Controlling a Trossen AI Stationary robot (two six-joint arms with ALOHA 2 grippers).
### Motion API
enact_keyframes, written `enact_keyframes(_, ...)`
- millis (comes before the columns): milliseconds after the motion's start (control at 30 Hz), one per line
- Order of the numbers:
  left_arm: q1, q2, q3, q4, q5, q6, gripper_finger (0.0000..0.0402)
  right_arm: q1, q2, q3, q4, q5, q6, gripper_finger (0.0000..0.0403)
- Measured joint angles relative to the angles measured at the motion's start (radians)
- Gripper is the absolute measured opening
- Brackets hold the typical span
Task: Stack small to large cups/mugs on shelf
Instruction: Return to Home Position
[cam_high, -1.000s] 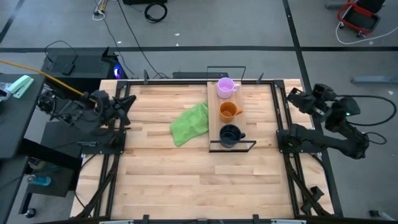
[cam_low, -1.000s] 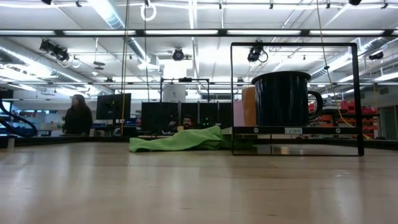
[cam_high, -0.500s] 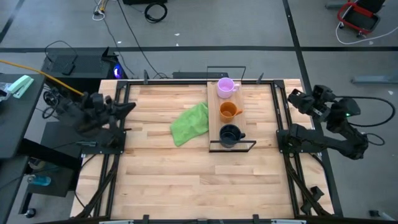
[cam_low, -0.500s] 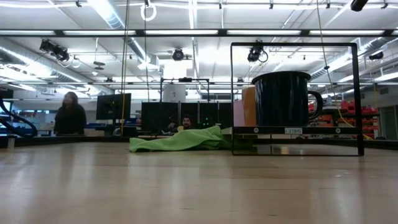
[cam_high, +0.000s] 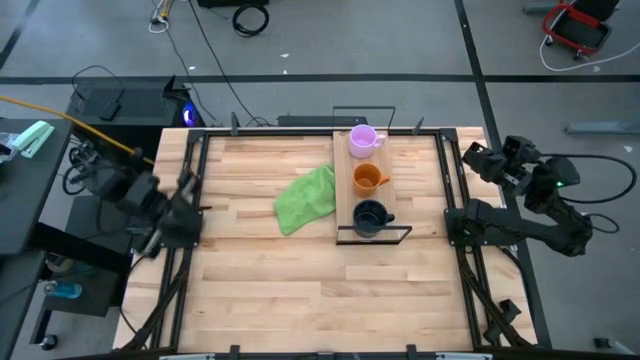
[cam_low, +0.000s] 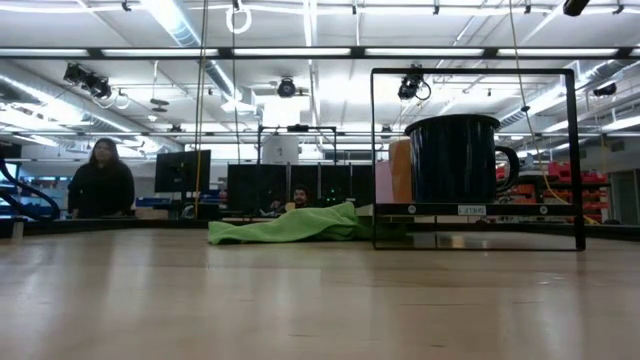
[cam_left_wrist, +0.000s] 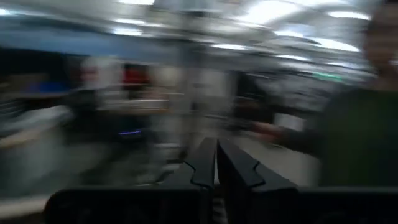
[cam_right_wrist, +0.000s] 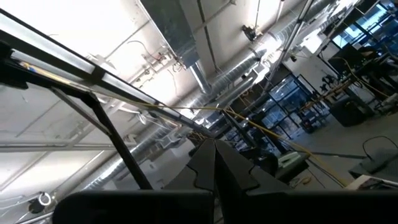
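Observation:
The shelf (cam_high: 345, 190), a light board with a black wire frame, lies on the table right of centre. Three mugs stand on it in a row on their bases: the pale purple one (cam_high: 362, 140) farthest, the orange one (cam_high: 368, 179) in the middle, the navy one (cam_high: 369, 216) nearest. In the low view the navy mug (cam_low: 455, 160) hides most of the orange mug (cam_low: 399, 170). My left gripper (cam_high: 185, 190) is at the table's left edge, shut (cam_left_wrist: 216, 165) on nothing. My right gripper (cam_high: 470, 155) waits at the right edge, raised, shut (cam_right_wrist: 214, 155) on nothing.
A crumpled green cloth (cam_high: 306, 198) lies on the table against the shelf's left side. Bare tabletop (cam_high: 300, 290) spreads across the near half. Black frame rails run along both side edges. A person (cam_low: 100, 185) stands in the room beyond the table.
My left arm has drawn back from over the table's left edge toward its base, and its gripper has turned about and tipped upward; its wrist view is smeared by the motion. The mugs, shelf and cloth have kept their places.

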Motion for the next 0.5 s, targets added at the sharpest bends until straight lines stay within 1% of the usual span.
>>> enact_keyframes(67, 0.0, -0.001, -0.001, -0.001, 0.203, 0.014, 0.0021, 0.0, 0.0, 0.0, -0.002, -0.001, 0.02, 0.0012)
enact_keyframes(100, 0.0, -0.004, -0.001, 0.001, 0.272, 0.015, 0.0021, 0.0, 0.0, 0.0, -0.003, -0.002, 0.039, 0.0012)
enact_keyframes(133, 0.0, -0.011, -0.001, -0.002, 0.302, 0.014, 0.0021, 0.0, 0.0, 0.0, -0.004, -0.003, 0.059, 0.0012)
enact_keyframes(267, 0.0, -0.022, 0.0, -0.018, 0.315, -0.045, 0.0027, 0.0, 0.0, 0.0, -0.005, -0.004, 0.107, 0.0012)
enact_keyframes(367, 0.009, -0.031, 0.0, -0.036, 0.313, -0.007, 0.0031, 0.0, 0.0, 0.0, -0.005, -0.008, 0.135, 0.0012)
enact_keyframes(500, 0.029, -0.102, -0.001, -0.105, 0.313, 0.008, 0.003, 0.0, -0.002, 0.0, -0.008, -0.057, 0.047, 0.0012)
